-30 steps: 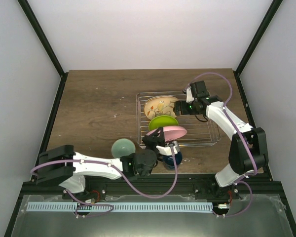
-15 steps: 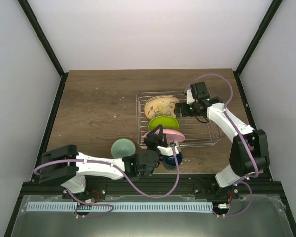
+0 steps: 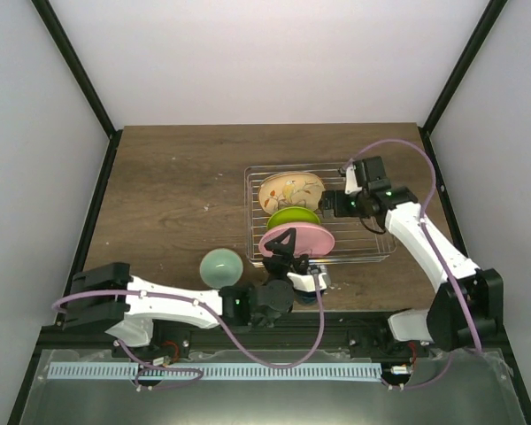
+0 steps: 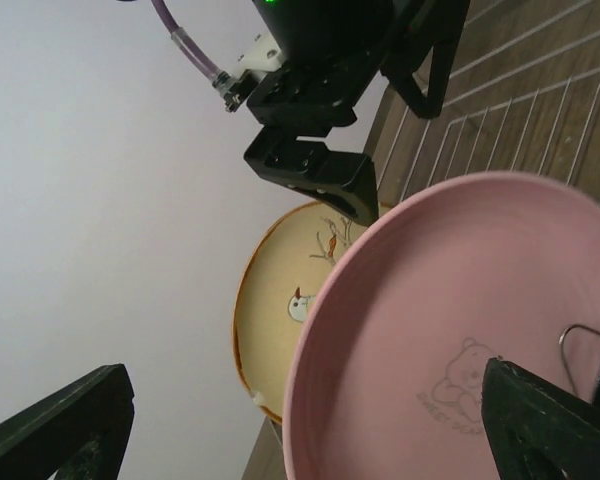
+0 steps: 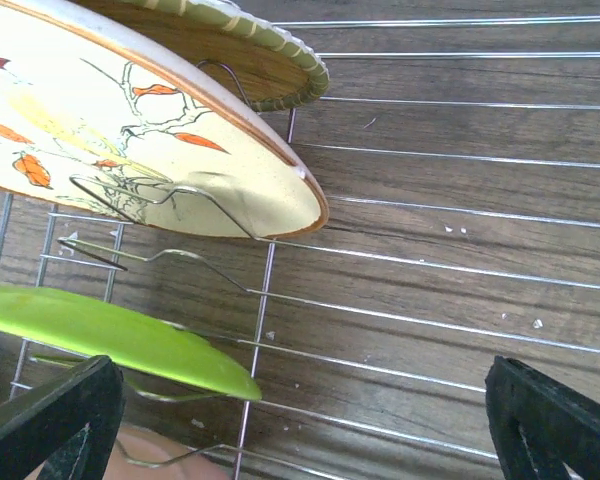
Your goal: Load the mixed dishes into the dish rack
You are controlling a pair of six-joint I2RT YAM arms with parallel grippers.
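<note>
The pink plate (image 3: 303, 239) is leaning between tines at the near side of the dish rack (image 3: 373, 235), which are propping it upright in front of the lime-green plate (image 3: 292, 217) and the cream plate (image 3: 289, 190). The left gripper (image 3: 288, 248) is hovering beside it, jaws wide and empty, as is the right gripper (image 3: 336, 202). The mint-green bowl (image 3: 221, 266) is waiting on the table (image 3: 177, 195), crowded by the left arm.

Overhead rear view; wrist views close, share cream plate (image 5: 130, 130)
</note>
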